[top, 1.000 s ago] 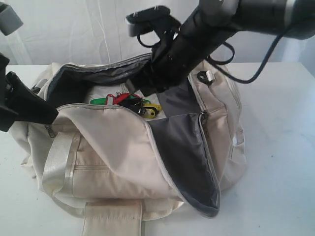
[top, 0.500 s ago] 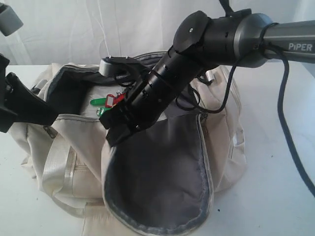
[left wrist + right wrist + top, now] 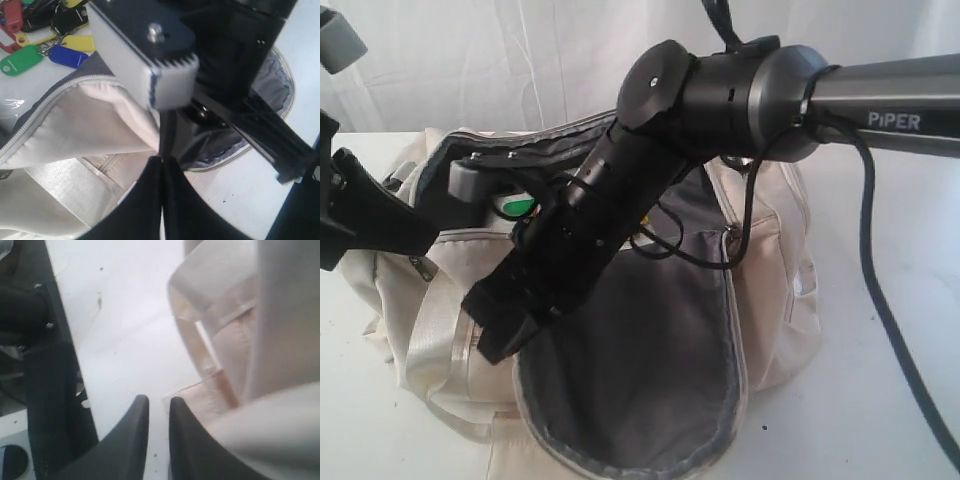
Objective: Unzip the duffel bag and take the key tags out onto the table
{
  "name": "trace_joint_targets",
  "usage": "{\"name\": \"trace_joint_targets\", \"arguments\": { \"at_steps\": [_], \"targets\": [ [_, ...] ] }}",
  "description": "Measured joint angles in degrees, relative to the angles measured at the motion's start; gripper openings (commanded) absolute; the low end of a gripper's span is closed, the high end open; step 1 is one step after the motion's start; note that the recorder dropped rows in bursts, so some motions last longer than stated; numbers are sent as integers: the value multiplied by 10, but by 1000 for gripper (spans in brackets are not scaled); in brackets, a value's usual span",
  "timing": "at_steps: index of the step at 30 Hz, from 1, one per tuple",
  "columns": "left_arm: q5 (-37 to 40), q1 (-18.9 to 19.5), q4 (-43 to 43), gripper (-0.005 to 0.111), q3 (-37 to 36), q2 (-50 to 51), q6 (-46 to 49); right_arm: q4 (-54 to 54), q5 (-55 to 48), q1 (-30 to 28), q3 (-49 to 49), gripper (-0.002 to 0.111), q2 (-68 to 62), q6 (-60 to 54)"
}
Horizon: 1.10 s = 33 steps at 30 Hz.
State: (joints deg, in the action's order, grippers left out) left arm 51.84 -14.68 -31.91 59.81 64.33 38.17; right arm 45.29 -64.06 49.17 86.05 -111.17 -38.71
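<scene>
While the right arm reaches across the open duffel bag on the white surface in the exterior view, its grey-lined flap hangs over the front. Left wrist view: left fingers closed on the bag's fabric edge, key tags inside the bag. Right wrist view: right fingers nearly together, holding the edge of the bag's flap, beside a webbing strap.

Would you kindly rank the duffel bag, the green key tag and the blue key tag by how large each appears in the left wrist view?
1. The duffel bag, by far the largest.
2. The green key tag and blue key tag look about alike, so I would not rank one above the other.
</scene>
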Motion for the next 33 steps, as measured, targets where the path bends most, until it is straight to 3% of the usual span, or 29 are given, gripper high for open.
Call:
{"name": "trace_joint_targets", "arguments": {
  "at_steps": [11,18,22,26,33],
  "targets": [
    [1,0,0,0,0,0,0,-49,-47,-3,36,15,60,-37],
    [1,0,0,0,0,0,0,-258,109,-9,44,15,118,114],
    [1,0,-2,0,0,0,0,-340,144,-11,45,15,90,192],
    [1,0,-3,0,0,0,0,-291,147,-11,45,15,35,197],
    [2,0,-4,0,0,0,0,-84,90,14,45,15,-33,64]
  ]
}}
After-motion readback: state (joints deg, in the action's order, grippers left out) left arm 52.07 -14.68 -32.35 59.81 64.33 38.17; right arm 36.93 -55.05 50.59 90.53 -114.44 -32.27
